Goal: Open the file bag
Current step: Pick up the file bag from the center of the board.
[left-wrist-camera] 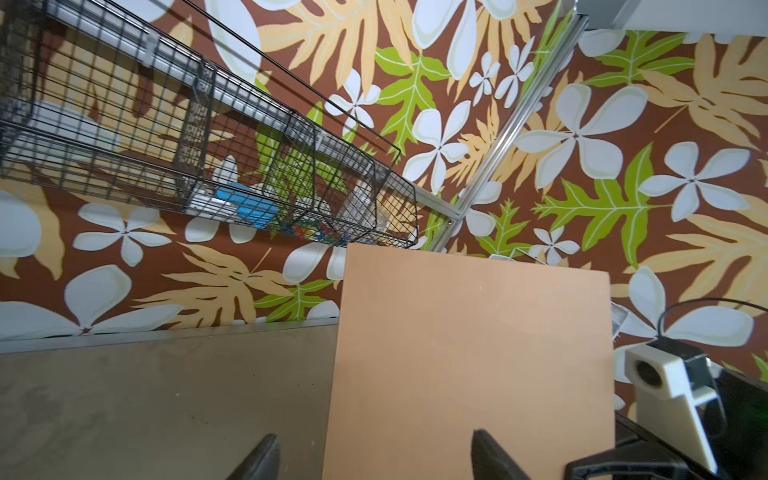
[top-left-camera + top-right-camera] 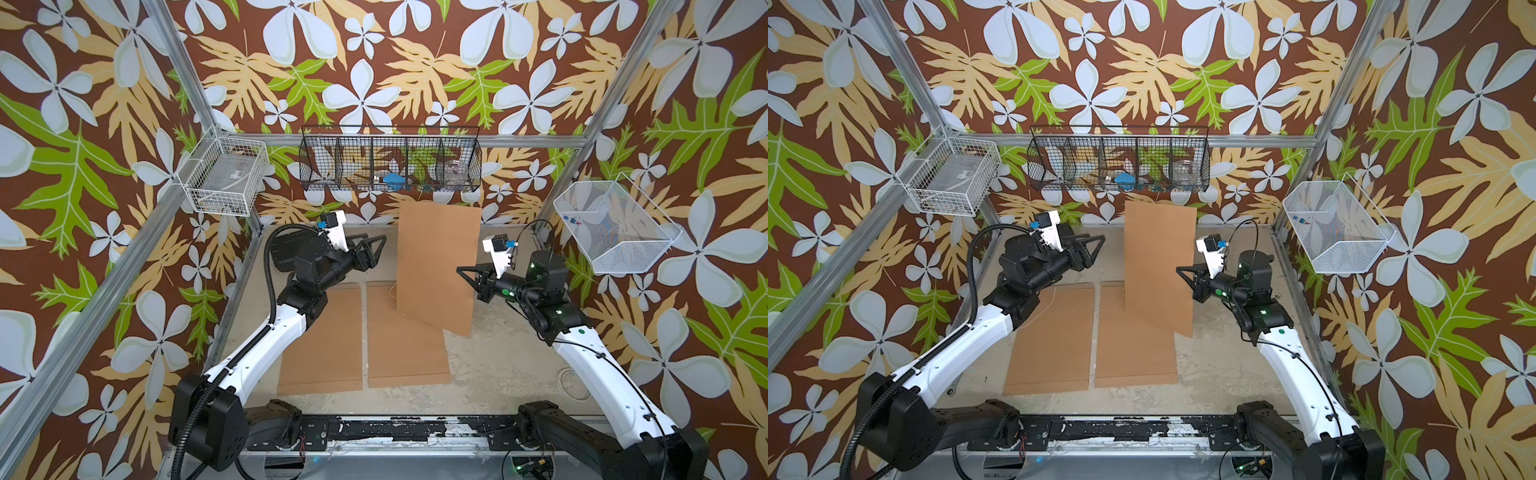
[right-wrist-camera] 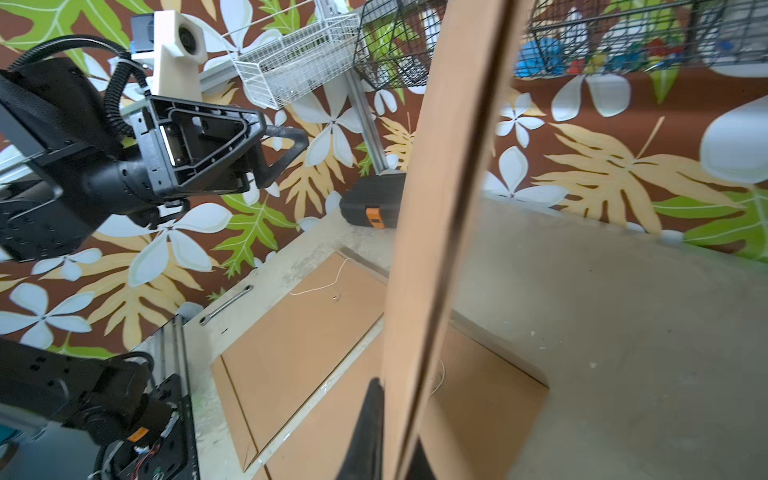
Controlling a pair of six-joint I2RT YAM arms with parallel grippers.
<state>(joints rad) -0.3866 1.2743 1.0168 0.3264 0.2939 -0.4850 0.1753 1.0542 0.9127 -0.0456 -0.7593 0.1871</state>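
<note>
Black base rail (image 2: 374,432) fronts a scuffed grey table (image 2: 498,365) inside floral walls (image 2: 374,62). Right gripper (image 2: 459,270) pinches the upright file bag (image 2: 436,266) at its edge. Left gripper (image 2: 376,243), fingers spread, hangs beside that bag, with two flat envelopes (image 2: 320,340) below it.

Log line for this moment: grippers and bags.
right gripper: shut on raised file bag | left gripper: open, clear of it | two flat bags: on table
</note>
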